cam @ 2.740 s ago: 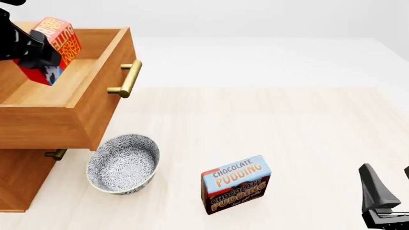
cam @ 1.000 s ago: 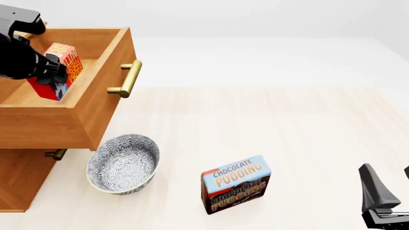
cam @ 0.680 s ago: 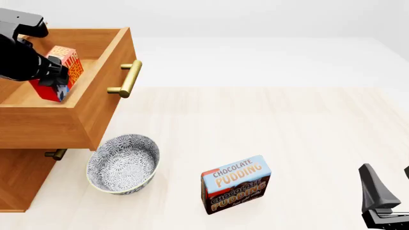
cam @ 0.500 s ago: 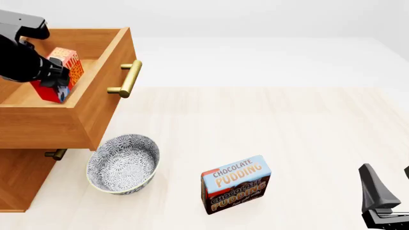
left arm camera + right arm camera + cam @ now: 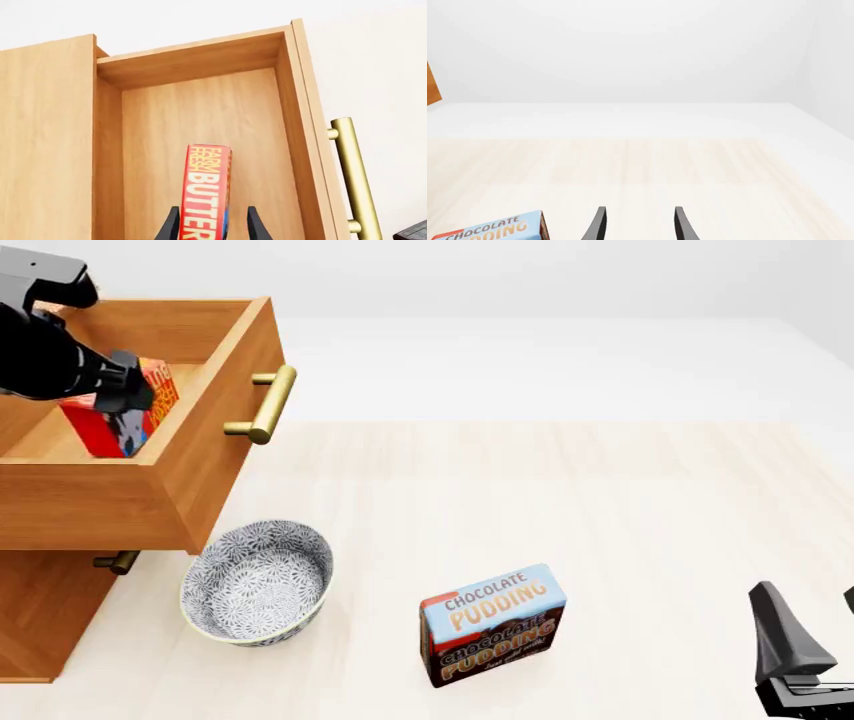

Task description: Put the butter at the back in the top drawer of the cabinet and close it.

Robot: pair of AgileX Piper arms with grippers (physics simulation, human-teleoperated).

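Observation:
The butter [image 5: 123, 426], a small red box with yellow lettering, stands on edge on the floor of the pulled-out top drawer [image 5: 94, 502] of the cabinet [image 5: 38, 612]. My left gripper [image 5: 130, 392] hovers just over it, open. In the left wrist view the butter [image 5: 205, 190] sits between the spread fingers [image 5: 257, 226], with a gap on one side. The drawer's brass handle [image 5: 267, 404] points toward the table's middle. My right gripper [image 5: 798, 658] rests open at the near right, holding nothing, as the right wrist view also shows [image 5: 639, 225].
A patterned bowl [image 5: 256, 582] sits on the table beside the cabinet, under the open drawer's corner. The Chocolate Pudding box [image 5: 493, 624] stands near the front middle. A lower drawer's handle [image 5: 118, 562] peeks out below the top drawer.
My left gripper carried the butter down into the drawer and let go of it. The box now stands upright on the drawer floor, and the gripper has risen a little. The right arm stayed still.

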